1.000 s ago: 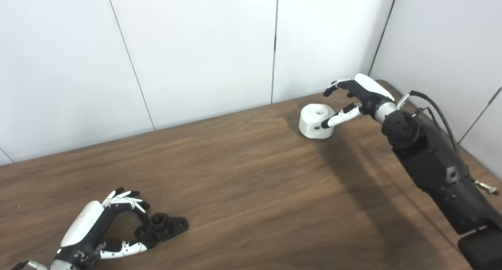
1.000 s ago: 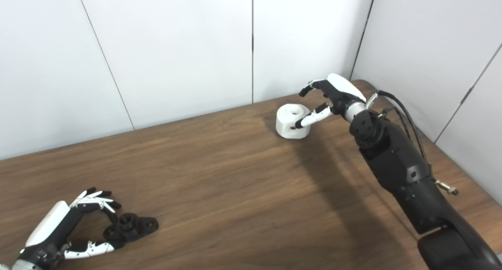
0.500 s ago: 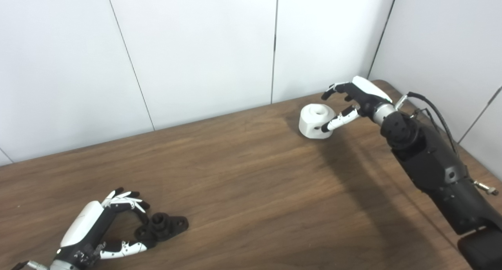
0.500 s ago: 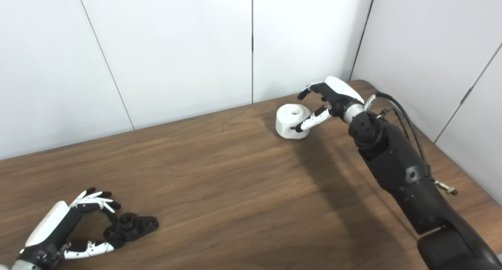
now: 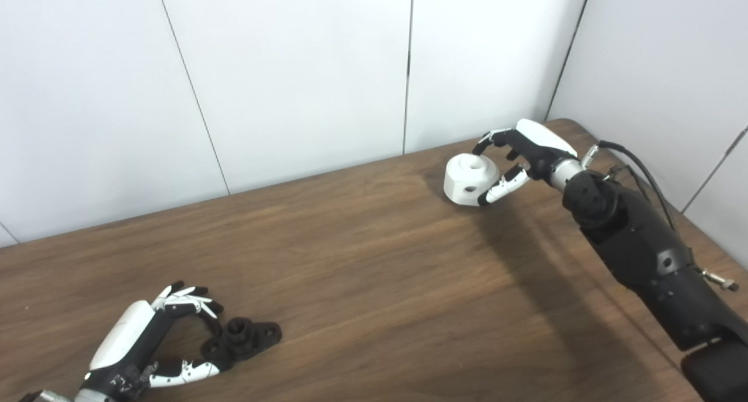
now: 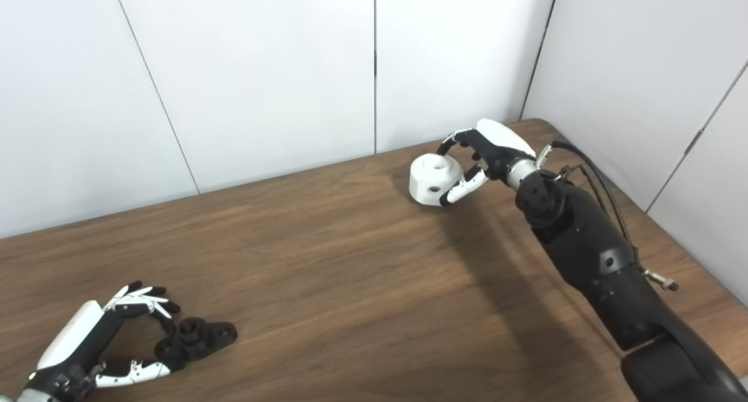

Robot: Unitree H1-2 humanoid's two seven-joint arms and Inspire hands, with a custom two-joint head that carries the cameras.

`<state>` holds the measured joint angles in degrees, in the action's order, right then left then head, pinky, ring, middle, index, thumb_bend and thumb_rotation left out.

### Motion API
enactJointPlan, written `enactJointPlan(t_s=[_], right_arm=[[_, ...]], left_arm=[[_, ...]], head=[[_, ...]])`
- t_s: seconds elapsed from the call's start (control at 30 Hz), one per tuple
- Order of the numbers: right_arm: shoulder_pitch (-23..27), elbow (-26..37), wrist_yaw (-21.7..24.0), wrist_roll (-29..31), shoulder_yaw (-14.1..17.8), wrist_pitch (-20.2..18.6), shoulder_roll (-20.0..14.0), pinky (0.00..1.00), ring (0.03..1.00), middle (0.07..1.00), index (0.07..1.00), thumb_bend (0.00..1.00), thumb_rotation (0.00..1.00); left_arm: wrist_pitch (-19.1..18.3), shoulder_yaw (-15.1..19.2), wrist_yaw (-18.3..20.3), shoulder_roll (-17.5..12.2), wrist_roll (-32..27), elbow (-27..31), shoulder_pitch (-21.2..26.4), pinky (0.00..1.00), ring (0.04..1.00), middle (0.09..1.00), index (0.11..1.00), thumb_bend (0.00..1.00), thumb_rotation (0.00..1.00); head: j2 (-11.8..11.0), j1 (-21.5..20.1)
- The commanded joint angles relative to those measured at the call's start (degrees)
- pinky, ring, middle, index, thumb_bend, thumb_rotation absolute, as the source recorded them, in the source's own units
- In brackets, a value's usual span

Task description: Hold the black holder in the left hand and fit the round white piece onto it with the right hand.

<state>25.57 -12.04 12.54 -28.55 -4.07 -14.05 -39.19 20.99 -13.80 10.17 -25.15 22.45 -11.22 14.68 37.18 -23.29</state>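
The black holder lies flat on the wooden table at the front left. My left hand rests beside it, its fingers and thumb open around the holder's left end. At the far right stands the round white piece, a thick white disc with a hole on top and one in its side. My right hand wraps it from the right. The fingers curl over its back rim and the thumb presses on its front side. The piece still rests on the table.
White wall panels stand along the back and right of the table. My long black right forearm stretches over the table's right side and casts a shadow on the wood. The table's right edge runs close behind that arm.
My right hand has moved in on the white piece and its fingers have curled down around it; the piece has stayed in place. The left hand and the holder have not moved.
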Motion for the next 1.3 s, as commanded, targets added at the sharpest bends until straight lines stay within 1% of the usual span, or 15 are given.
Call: enactJointPlan(t_s=[0.0,0.17,0.43,0.63,0.73,0.83,0.97,1.13,1.27], right_arm=[[2.2,0.6,-1.0,-0.7,0.3,0.2,-1.2,0.77,0.89,0.89,0.7,0.87,0.19],[2.3,0.9,-1.0,-1.5,-0.2,-0.3,-1.2,0.8,0.913,0.887,0.7,0.84,0.2],[2.6,-1.1,-2.9,-1.4,0.0,1.3,-0.2,0.85,0.939,0.876,0.68,0.79,0.21],[2.9,-0.3,-3.0,-1.3,-0.1,1.1,-0.4,0.86,0.94,0.881,0.682,0.78,0.22],[2.9,0.4,-2.9,-0.6,0.6,1.0,-0.5,0.88,0.942,0.882,0.685,0.79,0.23],[2.3,1.5,-4.1,0.9,2.4,1.9,-0.4,0.87,0.928,0.869,0.67,0.81,0.21],[2.1,2.9,-4.2,0.8,3.4,0.7,-0.3,0.86,0.926,0.868,0.672,0.82,0.23],[2.0,3.7,-4.6,-0.2,3.3,0.4,-0.5,0.85,0.92,0.865,0.666,0.8,0.25],[1.9,3.3,-5.2,-0.2,3.4,1.5,-0.4,0.81,0.899,0.861,0.661,0.8,0.25]], left_arm=[[-0.1,0.0,1.1,-0.8,0.4,1.0,-0.2,1.0,0.873,0.696,0.485,0.52,0.04],[0.2,0.0,0.9,-0.8,0.6,1.1,-0.3,0.99,0.87,0.694,0.484,0.52,0.04],[0.3,0.1,0.7,-0.9,0.7,1.6,-0.7,0.99,0.871,0.691,0.484,0.52,0.04],[0.0,0.3,0.9,-1.0,0.5,1.3,-0.8,0.99,0.873,0.691,0.484,0.52,0.04],[0.2,0.3,0.8,-0.9,0.5,0.7,-0.5,0.99,0.872,0.692,0.484,0.52,0.04],[1.6,0.1,0.3,-0.8,0.6,-0.9,0.2,0.98,0.866,0.69,0.484,0.52,0.04],[1.4,0.1,0.6,-0.6,0.7,-1.2,0.6,0.99,0.869,0.693,0.484,0.52,0.04],[1.3,0.0,0.7,-0.4,0.6,-1.3,0.9,0.99,0.871,0.695,0.484,0.52,0.04],[0.9,0.0,0.8,-0.3,0.8,-1.4,1.1,0.99,0.87,0.695,0.484,0.52,0.04]], head=[[0.1,0.0],[0.0,0.1],[0.1,0.3],[-0.1,-0.3],[-0.3,-0.4],[-0.4,-0.8],[-0.6,-1.1],[-0.8,-1.1],[-0.7,-1.0]])
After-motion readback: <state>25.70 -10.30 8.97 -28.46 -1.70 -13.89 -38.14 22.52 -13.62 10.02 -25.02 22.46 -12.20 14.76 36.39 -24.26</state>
